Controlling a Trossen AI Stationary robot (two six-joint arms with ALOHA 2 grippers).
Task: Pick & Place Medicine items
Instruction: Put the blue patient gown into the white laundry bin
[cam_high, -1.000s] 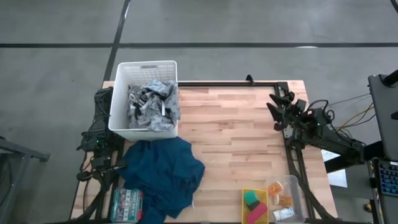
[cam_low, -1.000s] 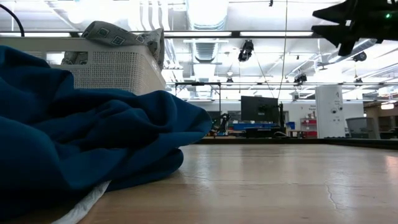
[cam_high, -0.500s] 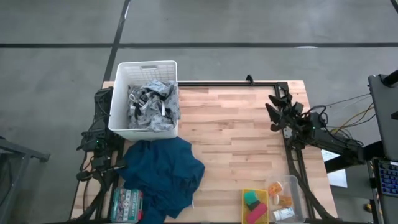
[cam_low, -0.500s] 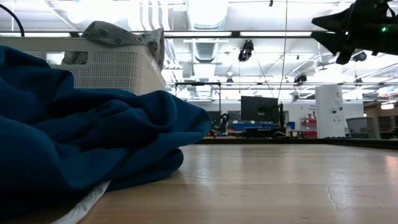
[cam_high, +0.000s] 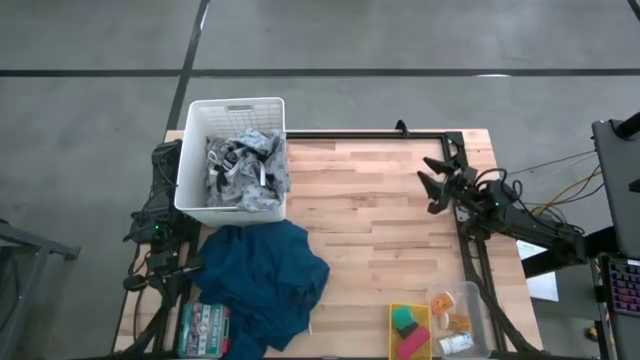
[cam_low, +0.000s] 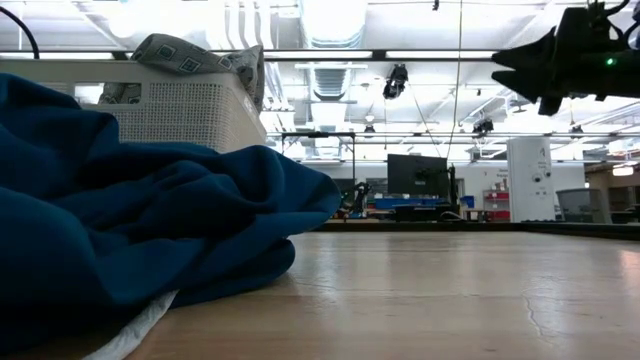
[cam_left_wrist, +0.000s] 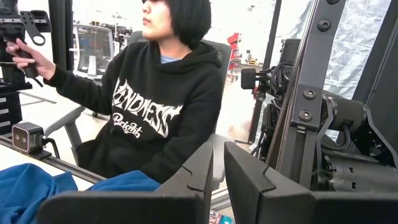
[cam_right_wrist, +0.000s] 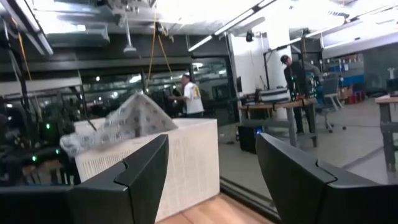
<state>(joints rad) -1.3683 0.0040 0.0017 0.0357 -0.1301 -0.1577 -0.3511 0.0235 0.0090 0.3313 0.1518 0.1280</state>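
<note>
So the right gripper (cam_high: 425, 178) is up in the air over the right side of the wooden table (cam_high: 380, 220), well clear of the surface. The arm reaches in from the right edge, stretched out almost level, fingers pointing toward the left side of the table. From the low view you can see it hanging high near the top right corner (cam_low: 510, 68), nothing between the fingers. Its jaws are spread apart, and the wrist view looks straight between them at the white basket (cam_right_wrist: 155, 155) across the table.

The left gripper (cam_left_wrist: 214, 177) is parked off the left edge of the table, folded up beside the blue cloth, with its two fingers nearly pressed together and only a thin slit between them. It's aimed out into the room, where a person in a black hoodie (cam_left_wrist: 158, 112) sits holding a control handle.

The medicine stuff is all down in the near right corner: the small white carton (cam_high: 456, 344) lies in a clear plastic tub (cam_high: 482, 318), with the tiny orange pieces (cam_high: 452, 322) just beside it in the same tub. That's well apart from the right gripper.

Other bits: a yellow tray (cam_high: 395, 330) with green and pink blocks (cam_high: 408, 333) right next to the tub, a blue cloth (cam_high: 262, 280) heaped on the left, a flat green-and-white box (cam_high: 202, 326) at its near edge, and grey patterned fabric (cam_high: 240, 165) piled in the basket (cam_high: 234, 106)
</note>
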